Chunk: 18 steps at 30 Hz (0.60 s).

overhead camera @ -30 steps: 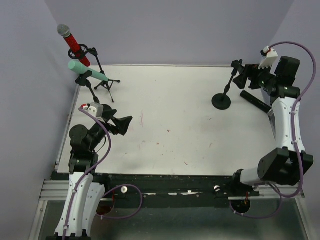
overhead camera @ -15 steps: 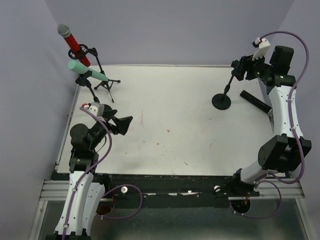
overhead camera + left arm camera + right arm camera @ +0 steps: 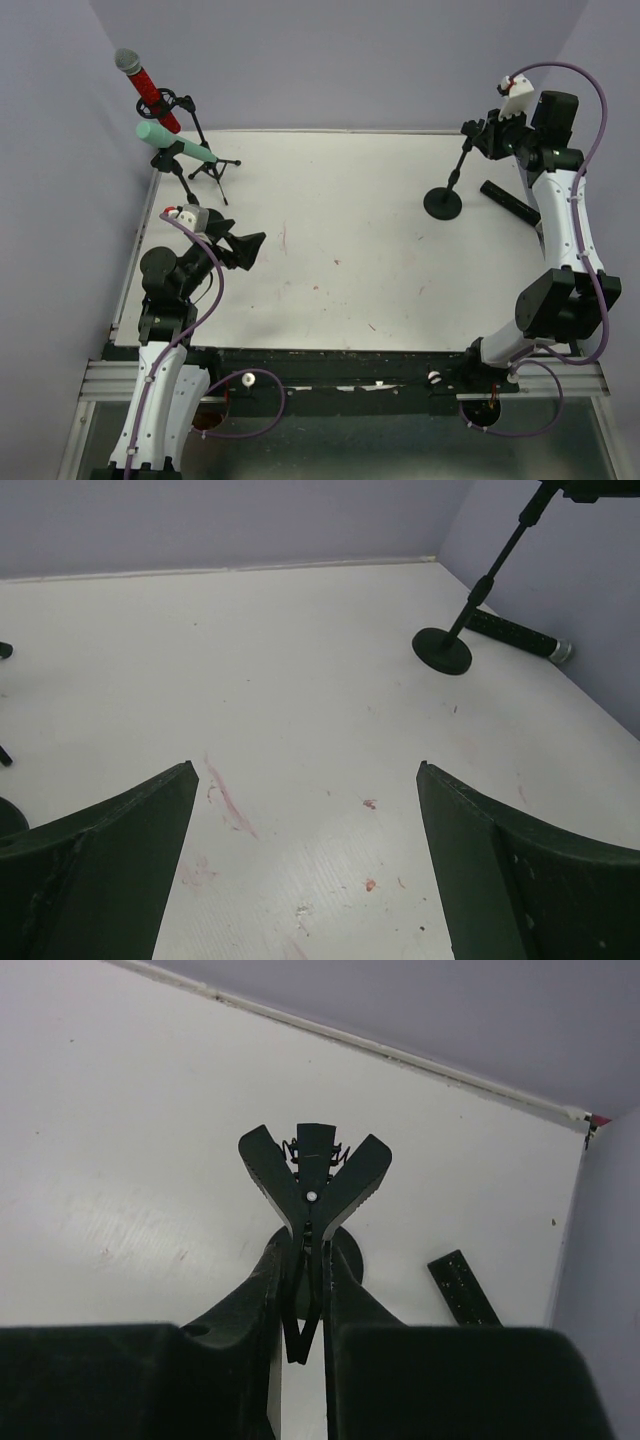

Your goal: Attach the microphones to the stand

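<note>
**Right gripper (image 3: 305,1260) on stand (image 3: 443,203) clip (image 3: 312,1175)**

Right gripper was closed on the clip's tails, atop the stand. Black mic (image 3: 510,202) lay flat just right of the stand's base, not held. Red mic (image 3: 147,88) and green mic (image 3: 175,144) sat mounted well left of the stand. Left gripper (image 3: 305,810) was wide apart and empty, also well left.

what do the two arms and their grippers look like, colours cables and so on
Both arms, left arm and right arm, have white shell links with black joints. A thin purple cable loops along each from base to wrist, where a small white block with a red spot sits. The left gripper and right gripper have broad, matte dark wedge-shaped fingers.
</note>
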{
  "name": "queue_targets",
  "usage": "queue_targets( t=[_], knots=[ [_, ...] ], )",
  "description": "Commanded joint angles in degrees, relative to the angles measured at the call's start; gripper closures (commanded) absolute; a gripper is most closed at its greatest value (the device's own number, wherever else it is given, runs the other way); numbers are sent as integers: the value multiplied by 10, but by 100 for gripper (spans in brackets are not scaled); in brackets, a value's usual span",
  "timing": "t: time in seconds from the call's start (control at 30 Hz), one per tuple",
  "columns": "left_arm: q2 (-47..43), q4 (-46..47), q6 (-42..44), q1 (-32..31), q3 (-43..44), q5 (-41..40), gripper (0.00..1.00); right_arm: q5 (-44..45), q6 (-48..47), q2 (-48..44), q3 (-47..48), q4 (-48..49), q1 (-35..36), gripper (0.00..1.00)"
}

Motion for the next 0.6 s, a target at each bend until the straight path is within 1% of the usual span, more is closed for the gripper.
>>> queue_targets(
  t=[0.0, 0.03, 0.2, 0.37, 0.4, 0.57],
  knots=[
    [0, 11, 0, -1, -3, 36, 2, 2, -14, -5, 0, 13, 5, 88],
    [-1, 14, -1, -2, -3, 42, 2, -15, -15, -9, 0, 10, 6, 91],
    [-1, 29, -13, -1, -5, 54, 2, -151, -44, -40, 9, -36, 23, 93],
    [-1, 47, -18, -1, -7, 76, 2, -264, -80, -59, 22, -95, 87, 94],
    [-1, 49, -19, -1, -8, 81, 2, -288, -87, -59, 28, -109, 113, 94],
    [-5, 67, -19, -1, -14, 98, 1, -364, -122, -37, 54, -157, 188, 94]
  ],
)
